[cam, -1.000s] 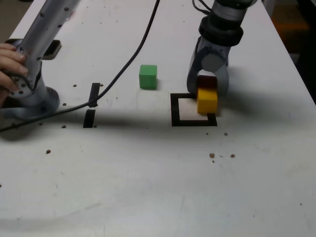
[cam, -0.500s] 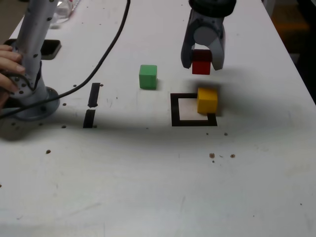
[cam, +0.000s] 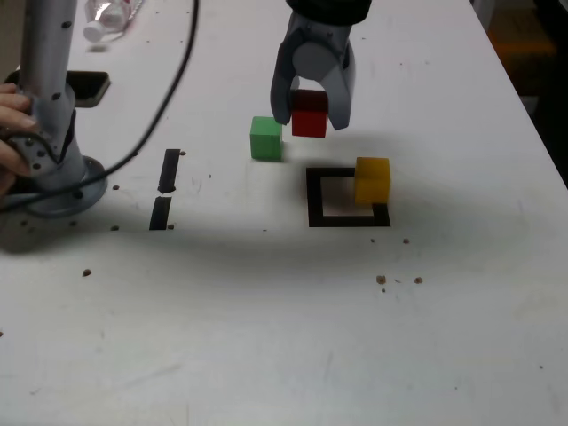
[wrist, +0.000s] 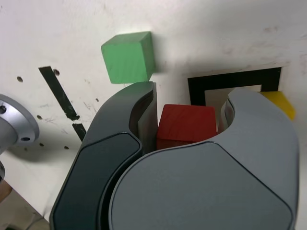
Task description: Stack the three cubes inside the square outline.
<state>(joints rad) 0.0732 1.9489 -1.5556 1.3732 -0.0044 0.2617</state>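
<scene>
Red cube (cam: 309,115) held aloft, pincer (cam: 310,114) closed on its 2 opposite sides, likely to carry it clear of other 2 cubes. Yellow cube (cam: 372,181) on right edge of square outline (cam: 348,221) in exterior view, partly over tape; probably needs nudging inward if it is to be stack's base. Green cube (cam: 266,139) on table outside outline, to exterior view's left, awaiting its turn. 0 cubes stacked. Lowering red off-centre could topple stack.
</scene>
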